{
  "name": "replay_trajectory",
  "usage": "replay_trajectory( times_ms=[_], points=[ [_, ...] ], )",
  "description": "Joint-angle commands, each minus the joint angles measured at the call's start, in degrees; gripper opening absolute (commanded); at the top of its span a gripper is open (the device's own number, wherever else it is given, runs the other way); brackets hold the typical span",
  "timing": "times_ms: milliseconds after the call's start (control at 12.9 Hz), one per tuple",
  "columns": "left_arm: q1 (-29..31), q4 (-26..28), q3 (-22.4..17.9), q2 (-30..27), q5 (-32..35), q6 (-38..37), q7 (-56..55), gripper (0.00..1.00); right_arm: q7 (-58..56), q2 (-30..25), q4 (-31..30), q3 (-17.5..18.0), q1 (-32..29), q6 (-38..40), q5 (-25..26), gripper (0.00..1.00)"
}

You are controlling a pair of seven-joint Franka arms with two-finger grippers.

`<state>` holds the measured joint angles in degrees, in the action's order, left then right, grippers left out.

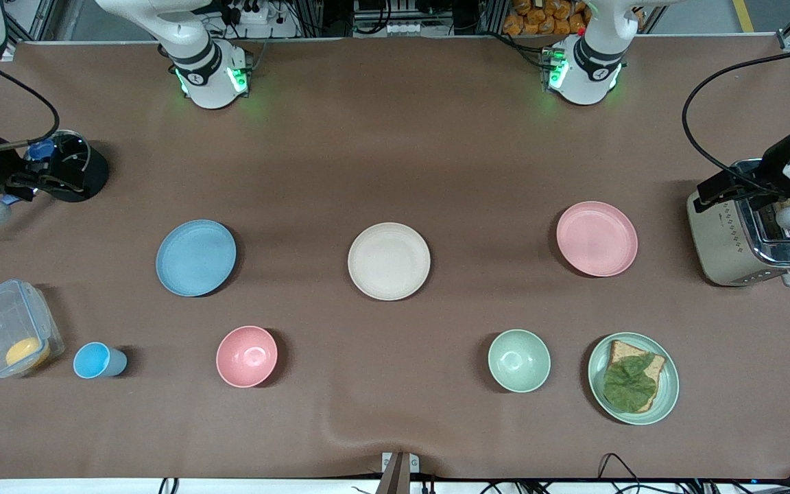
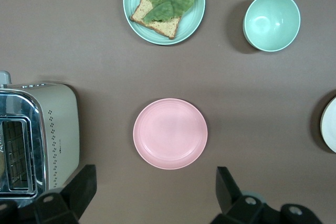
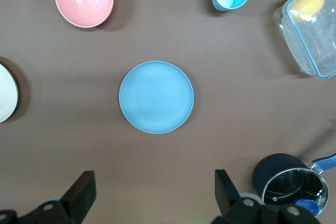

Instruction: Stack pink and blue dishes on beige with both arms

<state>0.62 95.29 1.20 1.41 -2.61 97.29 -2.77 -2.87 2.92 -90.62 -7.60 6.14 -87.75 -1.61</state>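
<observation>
The cream-beige plate (image 1: 389,261) lies at the table's middle, and its rim shows in both wrist views (image 2: 331,125) (image 3: 6,93). The light blue plate (image 1: 196,257) (image 3: 156,97) lies toward the right arm's end and the pastel pink plate (image 1: 597,238) (image 2: 170,133) toward the left arm's end. All three lie flat, apart and bare. My right gripper (image 1: 37,182) (image 3: 155,192) hangs open high over bare tablecloth beside the blue plate. My left gripper (image 1: 724,186) (image 2: 155,190) hangs open high over tablecloth beside the pink plate. Neither holds anything.
Nearer the front camera stand a deep pink bowl (image 1: 247,356), a small blue cup (image 1: 99,360), a clear lidded box (image 1: 11,328), a green bowl (image 1: 519,360) and a green plate with toast (image 1: 633,378). A black pot (image 1: 76,168) and a toaster (image 1: 751,233) sit at the table's ends.
</observation>
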Motion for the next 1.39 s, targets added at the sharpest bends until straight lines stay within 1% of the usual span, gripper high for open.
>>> replay_trajectory(
  times_ms=[0, 1315],
  points=[
    [-0.01, -1.34, 0.12, 0.44, 1.38, -1.23, -0.31, 1.00, 0.41, -0.19, 0.36, 0.13, -0.08, 0.47, 1.00, 1.00],
    [0.08, -1.07, 0.21, 0.44, 1.38, -2.19, -0.40, 1.00, 0.50, -0.19, 0.36, 0.13, -0.08, 0.47, 1.00, 1.00]
  ],
)
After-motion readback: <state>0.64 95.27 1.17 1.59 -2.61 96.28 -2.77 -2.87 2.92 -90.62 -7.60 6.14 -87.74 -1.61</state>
